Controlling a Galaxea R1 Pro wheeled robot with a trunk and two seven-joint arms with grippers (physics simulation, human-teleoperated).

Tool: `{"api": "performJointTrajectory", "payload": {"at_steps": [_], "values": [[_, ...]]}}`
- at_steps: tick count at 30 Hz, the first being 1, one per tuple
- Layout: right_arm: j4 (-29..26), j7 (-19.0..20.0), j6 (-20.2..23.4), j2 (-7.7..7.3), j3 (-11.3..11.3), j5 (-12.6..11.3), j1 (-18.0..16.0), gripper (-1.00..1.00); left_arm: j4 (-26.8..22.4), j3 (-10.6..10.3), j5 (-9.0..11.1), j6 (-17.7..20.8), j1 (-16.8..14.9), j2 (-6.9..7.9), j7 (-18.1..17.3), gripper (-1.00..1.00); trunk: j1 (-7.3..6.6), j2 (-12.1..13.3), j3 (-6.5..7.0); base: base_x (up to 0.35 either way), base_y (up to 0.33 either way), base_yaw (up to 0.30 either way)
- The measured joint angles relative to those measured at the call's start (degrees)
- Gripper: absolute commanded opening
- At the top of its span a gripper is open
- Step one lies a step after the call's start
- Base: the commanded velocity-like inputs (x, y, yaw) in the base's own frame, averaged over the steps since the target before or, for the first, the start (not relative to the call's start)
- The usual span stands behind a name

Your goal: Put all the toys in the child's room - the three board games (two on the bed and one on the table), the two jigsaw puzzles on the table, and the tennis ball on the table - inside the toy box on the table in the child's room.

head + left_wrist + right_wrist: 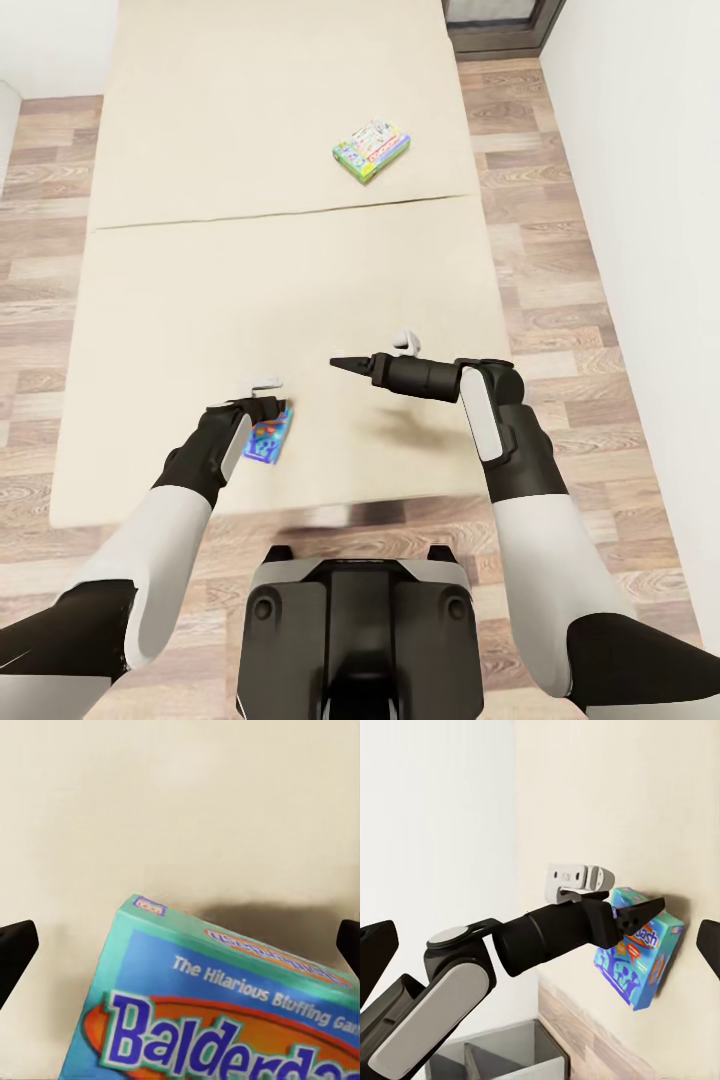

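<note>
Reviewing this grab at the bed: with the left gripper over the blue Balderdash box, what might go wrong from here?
1. The left gripper stands wide open at one end of the Balderdash box, so an off-centre grip may let the flat box tilt or slip.
2. The box lies near the bed's front edge; a nudge could push it toward the floor.
3. The Monopoly box lies far up the mattress, probably a long reach.

A teal-and-blue game box (225, 1005) (orange oval, blue lettering) is lying on the beige bed (200, 300); a green, multicoloured one (371, 150) is lying farther up.
</note>
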Motion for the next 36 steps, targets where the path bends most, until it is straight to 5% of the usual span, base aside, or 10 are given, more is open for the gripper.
{"api": "performJointTrajectory", "payload": {"at_steps": [36], "values": [[-0.1, 0.0, 0.0, 0.00, 0.0, -0.1, 0.0, 1.00, 0.0, 0.0, 0.0, 0.2, 0.0, 0.00, 0.0, 1.00, 0.00, 0.0, 0.00, -0.064, 0.000, 0.000]]}}
